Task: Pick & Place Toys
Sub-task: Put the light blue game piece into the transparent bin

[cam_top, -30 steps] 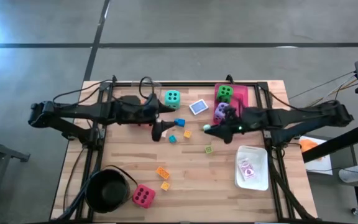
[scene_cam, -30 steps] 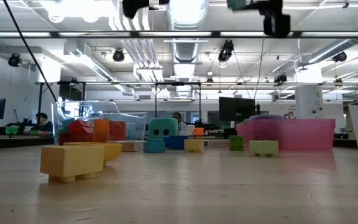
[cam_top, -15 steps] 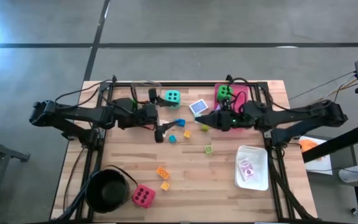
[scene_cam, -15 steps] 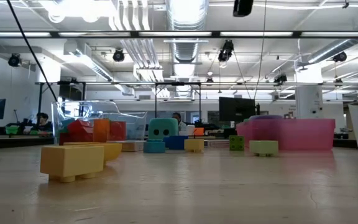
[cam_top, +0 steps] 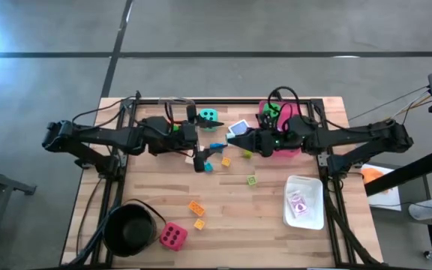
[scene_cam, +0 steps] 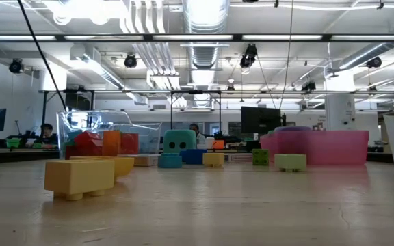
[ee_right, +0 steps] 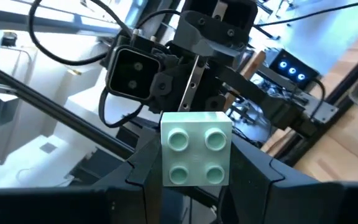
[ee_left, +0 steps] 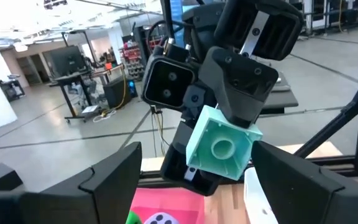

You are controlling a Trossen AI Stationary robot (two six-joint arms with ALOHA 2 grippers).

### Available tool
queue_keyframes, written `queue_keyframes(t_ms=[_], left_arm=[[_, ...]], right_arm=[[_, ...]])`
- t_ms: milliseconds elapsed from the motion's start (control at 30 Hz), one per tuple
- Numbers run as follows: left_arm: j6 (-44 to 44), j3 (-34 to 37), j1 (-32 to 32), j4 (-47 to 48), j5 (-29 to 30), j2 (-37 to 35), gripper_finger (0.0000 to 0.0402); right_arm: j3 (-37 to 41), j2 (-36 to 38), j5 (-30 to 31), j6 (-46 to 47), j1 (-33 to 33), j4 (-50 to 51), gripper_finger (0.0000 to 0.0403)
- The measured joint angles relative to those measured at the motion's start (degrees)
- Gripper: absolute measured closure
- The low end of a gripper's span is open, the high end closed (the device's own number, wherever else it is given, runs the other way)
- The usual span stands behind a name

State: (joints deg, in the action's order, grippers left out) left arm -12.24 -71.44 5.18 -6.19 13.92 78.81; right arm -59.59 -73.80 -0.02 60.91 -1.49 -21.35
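The right tool point(ee_left: 219, 146) is gripping a pale mint block point(ee_right: 196, 157) between its fingers, holding it in the air over the middle of the counter point(cam_top: 276, 225), toward the far edge. The left tool point(cam_top: 201, 159) is facing it close by with its fingers spread apart and nothing between them. From above, the block itself is visible at the right tool's fingertips. A teal die point(cam_top: 209, 116) is lying near the far edge, and a pink-red die point(cam_top: 173, 236) is lying near the front edge.
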Motion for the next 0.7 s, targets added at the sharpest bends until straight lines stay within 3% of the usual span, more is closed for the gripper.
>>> queue_keyframes(t_ms=[400, 700], left_arm=[[0.0, -1.8, 1.1, 7.4, -0.5, -0.8, 0.0089], [-1.3, -2.3, 1.1, 7.6, 0.0, -0.4, 0.0089]], right_arm=[[-0.8, -0.1, 0.2, -0.2, 0.5, 1.9, 0.0274], [-0.9, -0.4, 0.2, 0.3, 0.4, 1.8, 0.0274]])
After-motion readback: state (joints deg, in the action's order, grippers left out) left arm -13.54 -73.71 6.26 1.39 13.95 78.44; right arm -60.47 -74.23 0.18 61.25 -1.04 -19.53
